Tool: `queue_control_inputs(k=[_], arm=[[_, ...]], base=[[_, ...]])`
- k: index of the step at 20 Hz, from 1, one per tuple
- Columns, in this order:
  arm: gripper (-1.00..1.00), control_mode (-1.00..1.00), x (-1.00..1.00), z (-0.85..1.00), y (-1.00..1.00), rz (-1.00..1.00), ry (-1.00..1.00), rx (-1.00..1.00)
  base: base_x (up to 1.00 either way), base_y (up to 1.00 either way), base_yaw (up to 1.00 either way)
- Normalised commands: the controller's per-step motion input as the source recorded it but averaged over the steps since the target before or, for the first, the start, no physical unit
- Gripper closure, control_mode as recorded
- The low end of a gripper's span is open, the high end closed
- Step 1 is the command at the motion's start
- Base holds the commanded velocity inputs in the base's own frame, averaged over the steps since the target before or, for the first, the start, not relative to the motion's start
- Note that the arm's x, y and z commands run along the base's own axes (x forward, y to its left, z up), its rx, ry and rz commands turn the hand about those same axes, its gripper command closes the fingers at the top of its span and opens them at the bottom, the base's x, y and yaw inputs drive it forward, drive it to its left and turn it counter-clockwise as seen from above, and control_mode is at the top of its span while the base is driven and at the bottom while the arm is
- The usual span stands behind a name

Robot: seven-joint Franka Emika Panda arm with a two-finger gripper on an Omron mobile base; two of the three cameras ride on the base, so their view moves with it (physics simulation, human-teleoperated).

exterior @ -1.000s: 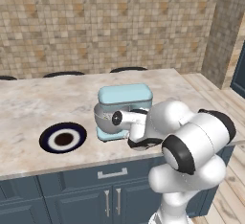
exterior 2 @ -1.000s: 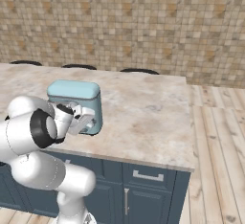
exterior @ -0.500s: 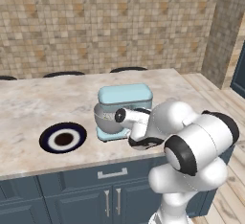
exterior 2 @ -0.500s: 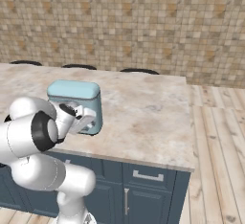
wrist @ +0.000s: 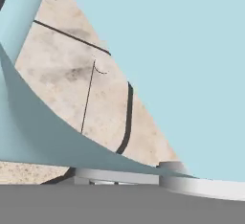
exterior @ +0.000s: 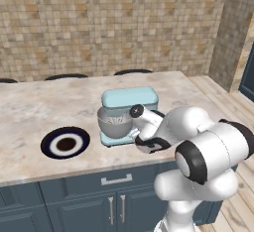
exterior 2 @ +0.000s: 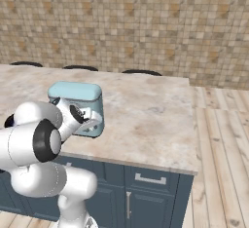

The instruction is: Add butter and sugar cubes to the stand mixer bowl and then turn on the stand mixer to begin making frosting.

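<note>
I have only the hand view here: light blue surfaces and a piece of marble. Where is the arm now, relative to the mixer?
Observer: In the left base view the wrist is low against the right side of the stand mixer, close to its base.
Operator: Is the bowl in its place?
Observer: Yes, the stand mixer bowl sits under the mixer's head.
Operator: Is anything else nearby?
Observer: A dark blue plate with a white ring lies on the counter, left of the mixer and apart from it.
</note>
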Motion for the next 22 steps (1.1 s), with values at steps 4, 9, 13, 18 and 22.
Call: queue_control_inputs(k=[4,9,13,18,22], arm=[[1.00,-1.00,0.11,0.04,0.00,0.00,0.00,0.31],[1.00,-1.00,0.19,0.04,0.00,0.00,0.01,0.31],[1.00,-1.00,0.31,0.01,0.00,0.00,0.06,0.31],[1.00,-1.00,0.30,0.00,0.00,0.00,0.09,0.31],[1.00,-1.00,0.30,0.00,0.00,0.00,0.13,0.28]], base=[[0.00,0.00,0.00],[0.00,0.00,0.00],[0.00,0.00,0.00],[0.00,0.00,0.00],[0.00,0.00,0.00]])
